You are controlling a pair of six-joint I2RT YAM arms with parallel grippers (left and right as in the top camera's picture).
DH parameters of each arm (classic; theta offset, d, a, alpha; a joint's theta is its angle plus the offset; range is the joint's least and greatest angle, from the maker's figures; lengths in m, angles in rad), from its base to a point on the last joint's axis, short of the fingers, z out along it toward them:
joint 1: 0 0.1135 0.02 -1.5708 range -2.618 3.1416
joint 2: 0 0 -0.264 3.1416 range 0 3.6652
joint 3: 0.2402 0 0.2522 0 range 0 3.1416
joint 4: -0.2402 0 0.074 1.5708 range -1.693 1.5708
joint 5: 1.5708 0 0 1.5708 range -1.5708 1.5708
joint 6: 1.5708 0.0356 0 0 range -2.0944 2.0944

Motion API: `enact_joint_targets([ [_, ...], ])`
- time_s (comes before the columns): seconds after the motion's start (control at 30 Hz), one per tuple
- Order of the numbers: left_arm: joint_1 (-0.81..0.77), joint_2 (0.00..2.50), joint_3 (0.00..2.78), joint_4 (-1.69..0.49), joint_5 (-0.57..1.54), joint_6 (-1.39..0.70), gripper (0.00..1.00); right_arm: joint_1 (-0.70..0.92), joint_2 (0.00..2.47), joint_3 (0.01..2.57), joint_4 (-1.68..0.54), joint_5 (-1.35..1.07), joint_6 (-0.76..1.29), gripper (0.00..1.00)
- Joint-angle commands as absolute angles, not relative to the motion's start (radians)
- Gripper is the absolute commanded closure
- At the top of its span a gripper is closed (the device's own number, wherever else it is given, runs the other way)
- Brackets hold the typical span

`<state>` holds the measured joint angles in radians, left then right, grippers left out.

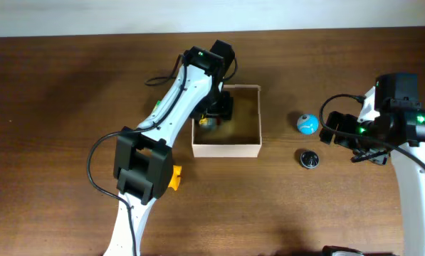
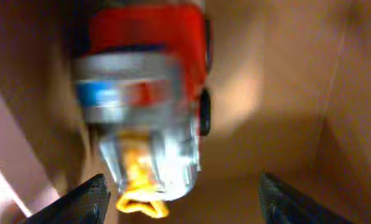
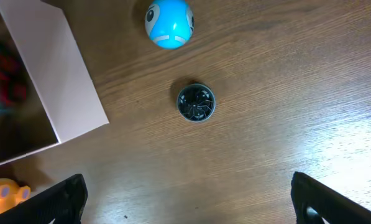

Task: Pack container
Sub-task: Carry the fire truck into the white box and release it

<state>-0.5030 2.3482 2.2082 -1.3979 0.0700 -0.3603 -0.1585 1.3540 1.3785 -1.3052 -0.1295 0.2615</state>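
The container [image 1: 226, 150] sat right around the left gripper [image 2: 188, 199], jaws apart, a blurred red-and-silver toy [image 2: 141, 93] just ahead of them. The right gripper [image 3: 188, 199] hung with jaws wide, dark round disc [image 3: 196, 102] ahead, blue ball [image 3: 168, 23] beyond.

A dark brown wooden table [image 1: 55, 107] carries everything. Near its middle stands the container [image 1: 226, 150], a square open-topped cardboard box with white outer walls. To its right, well apart from it, lies a blue ball toy [image 1: 307, 123] with a white face patch. Near that, toward the front edge, lies a small dark round disc [image 1: 309, 158]. Off the box's front left corner lies a yellow-orange toy [image 1: 174, 178], partly hidden.
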Motion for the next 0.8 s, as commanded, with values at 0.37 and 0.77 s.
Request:
enact_joint_targets([
  [0.37,-0.508,2.356,2.370,-1.579,0.055,-0.304,0.34,-0.167,1.355,1.397,-1.306,-0.119,0.259,0.01],
  [0.77,-0.526,2.355,2.615,-1.688,0.074,-0.070,0.59,-0.167,1.355,1.397,-1.310,-0.074,0.260,0.01],
])
